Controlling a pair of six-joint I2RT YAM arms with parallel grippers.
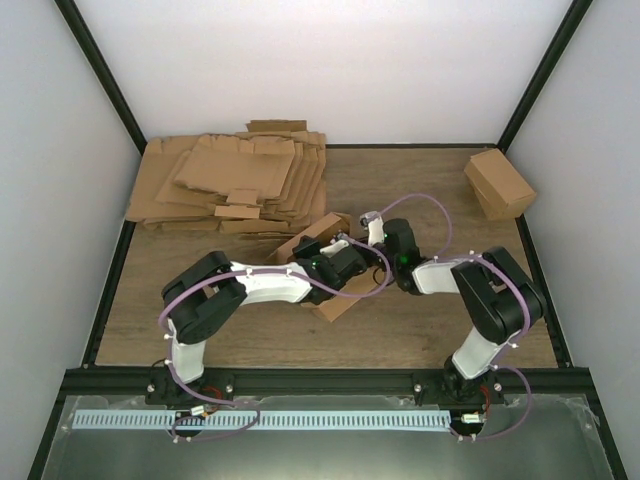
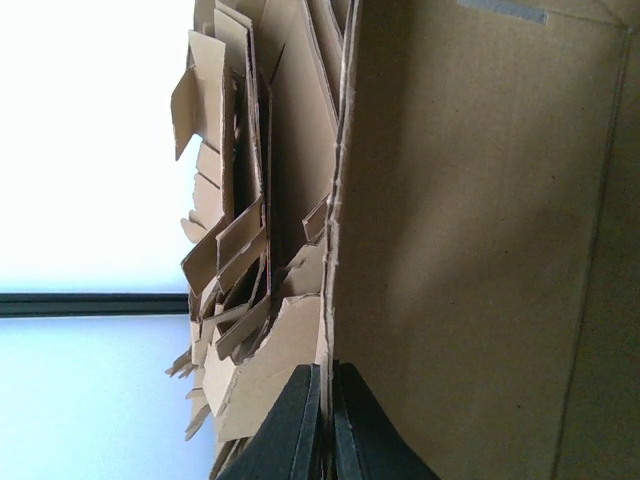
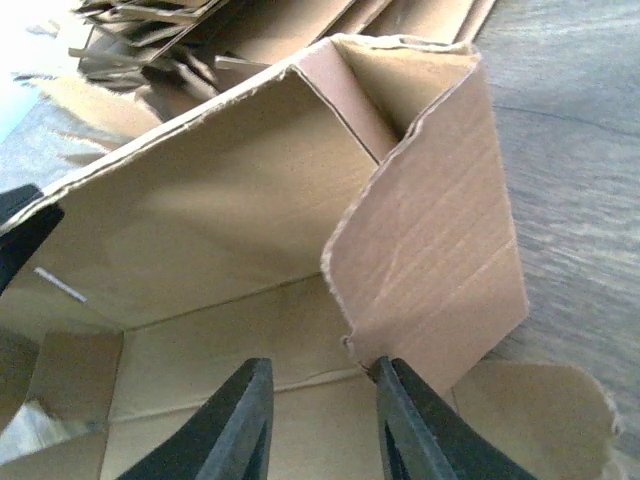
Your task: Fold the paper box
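Observation:
The paper box lies half-formed at mid-table, mostly hidden under both wrists. In the left wrist view its wide brown wall fills the right side, and my left gripper is shut on that wall's thin edge. The right wrist view looks into the box's open inside. An end flap stands up at the right. My right gripper is open, with only the box floor showing between its fingers. The flap's lower corner touches the tip of the right-hand finger.
A thick pile of flat brown sheets lies at the back left, just behind the box, and shows ragged in the left wrist view. A closed brown cardboard cuboid sits at the back right. Black frame rails border the wooden table.

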